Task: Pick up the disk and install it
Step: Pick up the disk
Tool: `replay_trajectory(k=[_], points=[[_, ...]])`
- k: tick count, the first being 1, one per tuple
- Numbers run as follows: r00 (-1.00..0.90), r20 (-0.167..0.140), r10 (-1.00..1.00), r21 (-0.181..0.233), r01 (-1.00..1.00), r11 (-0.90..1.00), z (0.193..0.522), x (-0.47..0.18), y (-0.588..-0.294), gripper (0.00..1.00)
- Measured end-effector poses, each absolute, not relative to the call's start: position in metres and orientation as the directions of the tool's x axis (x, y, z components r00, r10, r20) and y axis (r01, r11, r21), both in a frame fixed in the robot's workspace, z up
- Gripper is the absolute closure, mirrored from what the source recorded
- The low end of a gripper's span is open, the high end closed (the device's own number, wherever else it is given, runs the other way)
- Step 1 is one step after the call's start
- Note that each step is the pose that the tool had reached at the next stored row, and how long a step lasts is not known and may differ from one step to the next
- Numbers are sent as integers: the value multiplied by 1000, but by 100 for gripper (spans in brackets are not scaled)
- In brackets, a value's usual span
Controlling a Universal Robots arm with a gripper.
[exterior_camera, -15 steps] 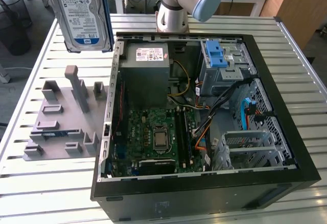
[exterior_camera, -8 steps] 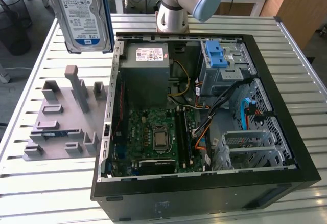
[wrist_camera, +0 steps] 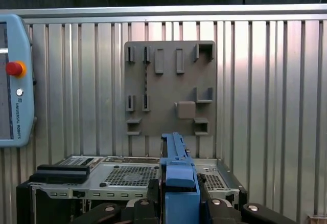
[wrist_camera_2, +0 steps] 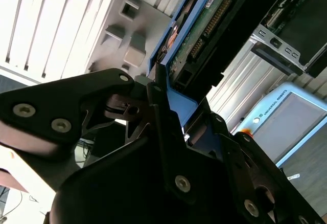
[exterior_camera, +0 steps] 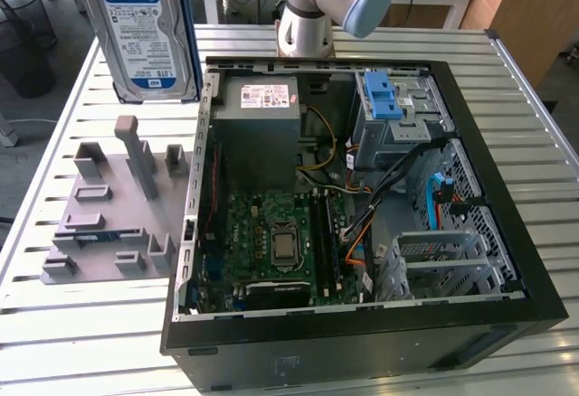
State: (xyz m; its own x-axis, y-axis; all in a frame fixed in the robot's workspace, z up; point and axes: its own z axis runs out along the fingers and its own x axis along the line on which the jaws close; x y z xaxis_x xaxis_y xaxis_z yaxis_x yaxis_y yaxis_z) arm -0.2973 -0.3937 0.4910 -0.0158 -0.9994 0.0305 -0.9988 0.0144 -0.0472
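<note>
Pickup looks done: the hand is clamped on the disk, held upright in the air at eleven o'clock of the exterior view, clear of the computer case, so installing calls for squaring it to a bay.

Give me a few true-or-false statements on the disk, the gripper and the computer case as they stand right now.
1. The gripper is shut on the disk. True.
2. The disk sits in the drive cage. False: it hangs outside the computer case, over the table.
3. A grey fixture lies on the table, at the exterior view's left of the case. True.
4. The case is closed. False: it is open, with the motherboard showing.
</note>
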Motion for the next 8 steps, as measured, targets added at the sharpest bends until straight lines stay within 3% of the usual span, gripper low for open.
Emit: replay_trajectory(k=[8], points=[[-16, 31, -999, -47, -999, 14, 491, -282, -401, 64]])
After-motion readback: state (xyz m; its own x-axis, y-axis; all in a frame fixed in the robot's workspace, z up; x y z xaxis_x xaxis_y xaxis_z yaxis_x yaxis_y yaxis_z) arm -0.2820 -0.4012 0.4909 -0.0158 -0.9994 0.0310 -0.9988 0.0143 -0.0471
